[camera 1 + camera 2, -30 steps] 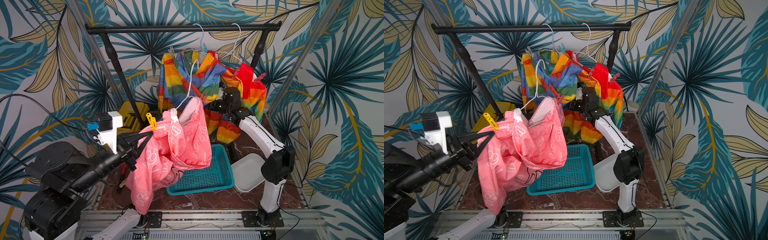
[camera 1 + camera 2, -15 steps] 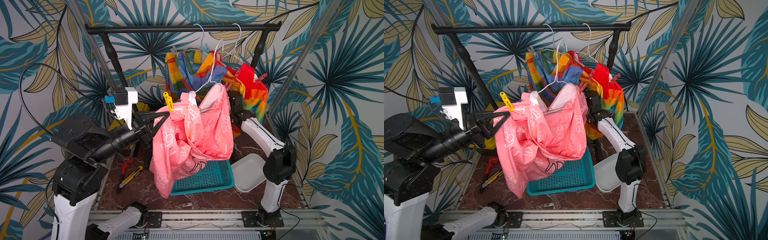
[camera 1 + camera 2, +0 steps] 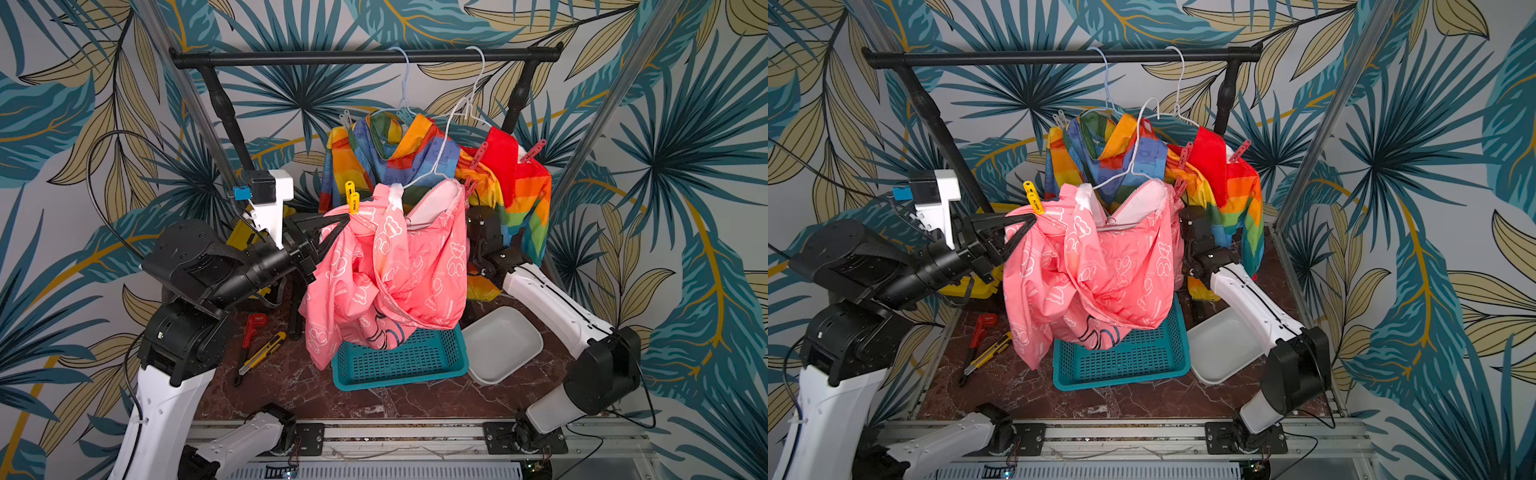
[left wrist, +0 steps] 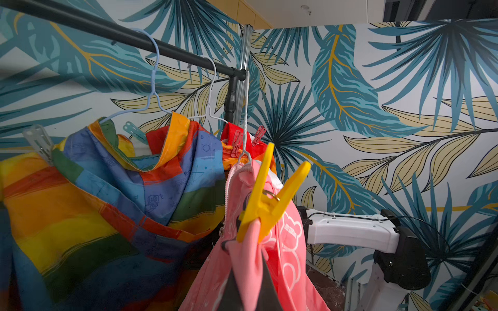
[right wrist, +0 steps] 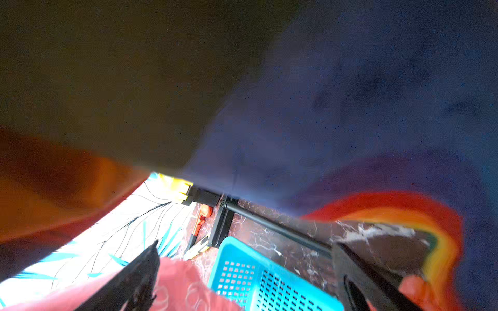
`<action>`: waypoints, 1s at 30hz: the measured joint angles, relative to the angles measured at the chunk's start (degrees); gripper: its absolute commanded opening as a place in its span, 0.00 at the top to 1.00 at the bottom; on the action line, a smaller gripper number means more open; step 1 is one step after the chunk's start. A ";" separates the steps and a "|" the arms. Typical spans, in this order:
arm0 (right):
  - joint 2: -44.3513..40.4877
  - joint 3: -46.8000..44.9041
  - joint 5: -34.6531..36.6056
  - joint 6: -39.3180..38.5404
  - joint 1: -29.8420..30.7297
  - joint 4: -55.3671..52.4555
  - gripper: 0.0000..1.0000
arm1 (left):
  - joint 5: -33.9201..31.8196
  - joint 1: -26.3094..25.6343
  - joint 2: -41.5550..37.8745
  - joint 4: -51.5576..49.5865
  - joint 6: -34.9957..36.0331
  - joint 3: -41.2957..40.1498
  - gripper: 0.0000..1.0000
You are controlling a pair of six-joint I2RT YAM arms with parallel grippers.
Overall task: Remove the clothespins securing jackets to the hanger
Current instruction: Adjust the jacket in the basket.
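Palm-leaf wallpaper (image 3: 124,83) backs a black rail (image 3: 365,56) over a marble table (image 3: 270,386), and by my reading you are near the start. Your left gripper (image 3: 340,220) is clamped on the shoulder of the pink jacket (image 3: 395,270), just under the yellow clothespin (image 4: 269,196) that pins it to its hanger (image 3: 440,162). Your right gripper (image 5: 245,247) sits behind that jacket, jaws wide, gripping nothing I can see. The rainbow jacket (image 3: 361,166) carries a grey clothespin (image 3: 345,120) and a teal clothespin (image 3: 405,114); the red-hooded jacket (image 3: 511,178) carries two red clothespins (image 3: 534,150). Neither the teal basket (image 3: 399,365) nor the white tray (image 3: 503,353) shows a pin, though the pink jacket hides part of the basket. Every pin you can see is yet to be pulled.
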 measured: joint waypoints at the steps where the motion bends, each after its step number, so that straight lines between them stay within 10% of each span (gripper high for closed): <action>1: -0.68 -0.02 0.81 0.26 0.13 -1.01 0.00 | 0.02 -0.02 0.02 0.39 -0.04 0.00 1.00; 30: 3.72 15.54 14.43 4.07 13.86 -12.13 0.01 | -3.69 -0.02 -4.04 6.47 2.14 -1.70 1.00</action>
